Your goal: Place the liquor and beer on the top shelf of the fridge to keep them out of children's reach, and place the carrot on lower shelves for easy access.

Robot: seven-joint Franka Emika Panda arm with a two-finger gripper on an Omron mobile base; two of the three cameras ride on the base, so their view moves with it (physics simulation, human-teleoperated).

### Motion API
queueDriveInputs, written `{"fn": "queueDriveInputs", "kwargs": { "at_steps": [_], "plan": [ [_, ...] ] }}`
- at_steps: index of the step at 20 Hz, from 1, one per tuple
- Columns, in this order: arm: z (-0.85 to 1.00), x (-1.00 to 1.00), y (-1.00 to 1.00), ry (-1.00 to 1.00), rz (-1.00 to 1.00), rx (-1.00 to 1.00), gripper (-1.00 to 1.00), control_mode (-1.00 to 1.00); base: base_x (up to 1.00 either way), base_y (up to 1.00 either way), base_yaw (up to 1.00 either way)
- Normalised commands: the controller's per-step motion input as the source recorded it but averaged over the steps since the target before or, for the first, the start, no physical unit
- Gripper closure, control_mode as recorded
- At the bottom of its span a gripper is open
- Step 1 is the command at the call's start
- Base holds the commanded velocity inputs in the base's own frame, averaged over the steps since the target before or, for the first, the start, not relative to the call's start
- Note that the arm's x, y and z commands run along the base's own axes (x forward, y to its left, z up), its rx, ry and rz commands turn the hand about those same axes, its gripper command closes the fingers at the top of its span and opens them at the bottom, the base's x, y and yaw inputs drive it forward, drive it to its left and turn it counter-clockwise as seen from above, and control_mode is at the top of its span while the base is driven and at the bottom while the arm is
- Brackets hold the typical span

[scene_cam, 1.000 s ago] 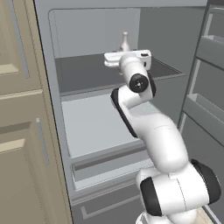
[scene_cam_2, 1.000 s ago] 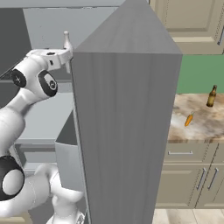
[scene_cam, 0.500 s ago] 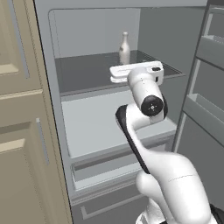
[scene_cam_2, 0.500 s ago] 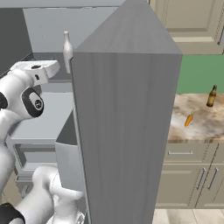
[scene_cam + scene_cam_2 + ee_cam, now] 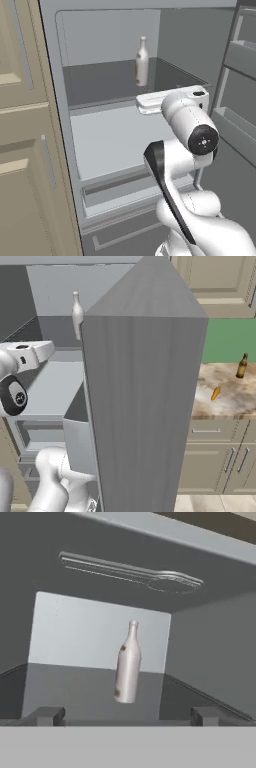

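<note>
The liquor (image 5: 142,61) (image 5: 76,312) (image 5: 127,664), a pale bottle, stands upright toward the front of the fridge's dark top shelf (image 5: 100,82) (image 5: 75,692). My gripper (image 5: 127,716) is open and holds nothing; it faces the bottle from in front of the shelf's edge, well apart from it. My white hand (image 5: 170,100) (image 5: 30,353) hovers level with that shelf edge. The beer (image 5: 242,366), a slim brown bottle, stands on the counter to the right of the fridge. The orange carrot (image 5: 216,392) lies just in front of it. A pale lower shelf (image 5: 115,140) lies below.
The open fridge door (image 5: 145,396) fills the middle of the right base view, between the arm and the speckled counter (image 5: 235,401). Door bins (image 5: 240,55) hang to the right of the fridge opening. Beige cabinets (image 5: 25,125) flank the fridge on the left.
My hand has drawn back from the liquor toward the front of the fridge. The bottle stays standing on the top shelf. The jaws stay open.
</note>
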Motion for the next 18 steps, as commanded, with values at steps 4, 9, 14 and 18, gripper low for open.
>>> {"fn": "queueDriveInputs", "kwargs": {
  "at_steps": [4, 9, 14, 18],
  "plan": [
    [0.0, -0.96, 0.0, 0.25, 0.05, 0.0, -1.0, -1.0, 0.0, 0.0, 0.0],
    [0.0, -0.61, 0.0, 0.24, 0.04, -0.01, -1.0, -1.0, 0.0, 0.0, 0.0],
    [0.0, -0.36, 0.0, 0.2, 0.0, -0.02, -1.0, -1.0, 0.0, 0.0, 0.0],
    [0.0, -0.22, 0.0, 0.13, 0.0, -0.01, -1.0, -1.0, 0.0, 0.0, 0.0]
  ]
}}
